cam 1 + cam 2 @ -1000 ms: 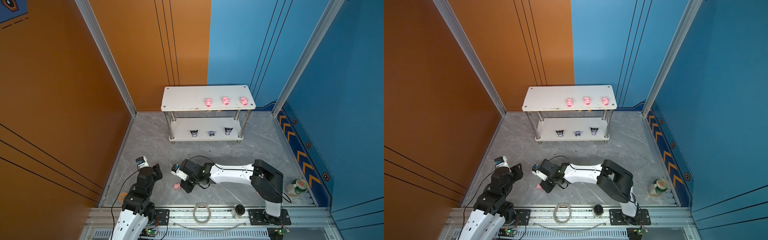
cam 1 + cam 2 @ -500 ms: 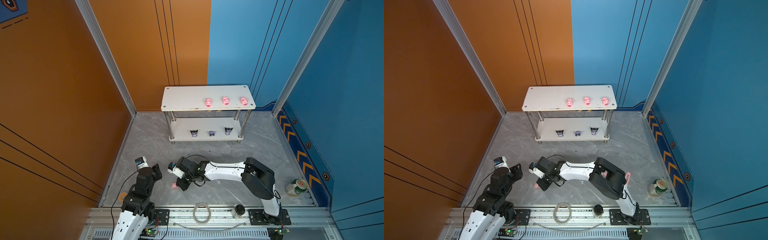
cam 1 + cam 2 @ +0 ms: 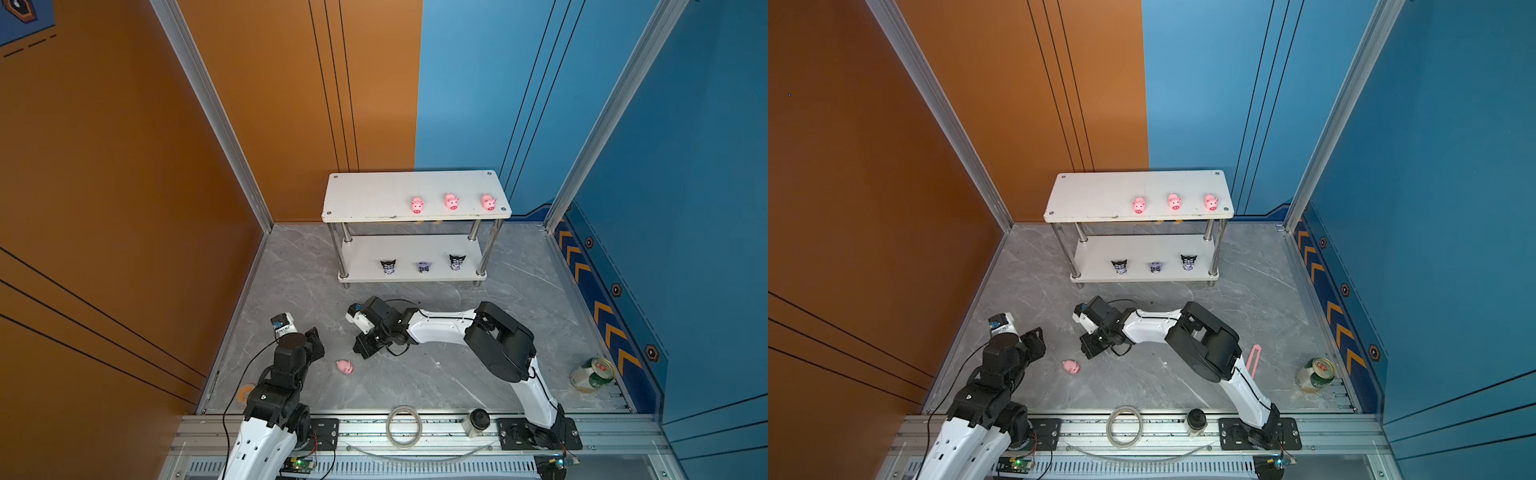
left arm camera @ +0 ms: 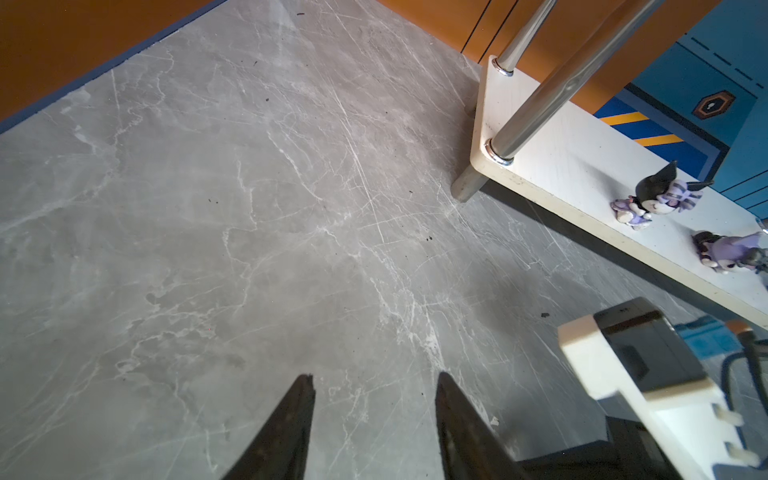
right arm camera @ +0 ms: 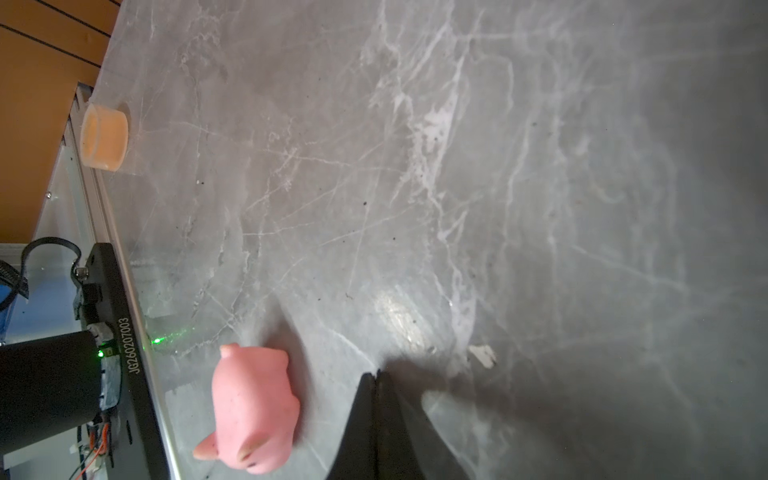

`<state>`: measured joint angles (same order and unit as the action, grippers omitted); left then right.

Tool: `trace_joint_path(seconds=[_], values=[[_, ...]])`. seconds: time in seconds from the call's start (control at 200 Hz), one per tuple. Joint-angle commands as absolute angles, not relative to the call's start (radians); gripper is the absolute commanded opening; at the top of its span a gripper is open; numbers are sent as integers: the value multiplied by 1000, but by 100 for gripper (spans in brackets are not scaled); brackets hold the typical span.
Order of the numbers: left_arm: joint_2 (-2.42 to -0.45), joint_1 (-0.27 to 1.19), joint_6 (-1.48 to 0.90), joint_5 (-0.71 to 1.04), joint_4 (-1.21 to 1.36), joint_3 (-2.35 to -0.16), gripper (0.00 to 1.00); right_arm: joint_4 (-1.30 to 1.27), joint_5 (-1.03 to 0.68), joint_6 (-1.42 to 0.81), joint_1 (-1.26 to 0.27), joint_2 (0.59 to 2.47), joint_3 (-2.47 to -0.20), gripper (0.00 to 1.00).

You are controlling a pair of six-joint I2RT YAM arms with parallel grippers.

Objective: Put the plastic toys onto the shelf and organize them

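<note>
Lying on the grey marbled floor (image 3: 291, 270) well short of the white two-tier chrome-legged shelf (image 3: 374, 199), the small pink plastic pig figurine (image 5: 253, 407) sits just beside the right gripper (image 5: 376, 376), clenched on nothing; the empty left gripper (image 4: 374, 378), jaws partly parted, stands slightly farther off on its other side.

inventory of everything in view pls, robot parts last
shelf: 1, white, chrome legs, by back wall.
shelved pigs: 3, pink, top board, right part.
cartoon figures: 3, black-white-purple, lower board.
loose pig: 1, pink, floor, front, left of centre.
can: 1, green, floor, front right.
strip: 1, pink, floor, right of centre.
ring: 1, clear, front rail.
small jar: 1, black cap, front rail.
tub: 1, orange, front left corner.
left gripper: 1, black, open, empty.
right gripper: 1, black, shut, empty.
</note>
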<state>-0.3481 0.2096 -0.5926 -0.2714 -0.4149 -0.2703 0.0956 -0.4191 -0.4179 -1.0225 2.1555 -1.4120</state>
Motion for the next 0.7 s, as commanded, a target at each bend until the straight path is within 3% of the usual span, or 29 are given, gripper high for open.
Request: trace_joint_path(seconds=[0.0, 0.3, 0.42, 0.696], values=[[-350, 200, -586, -250, -402, -265, 49, 95, -403, -444, -1016, 2144, -1380, 4], [-387, 201, -635, -149, -434, -251, 49, 135, -224, -321, -1033, 1949, -1245, 5], [-418, 223, -705, -97, -482, -234, 55, 136, -186, -315, -1014, 1885, -1204, 5], [-416, 442, -865, -192, -501, -220, 59, 144, -184, -308, -998, 1857, -1193, 7]])
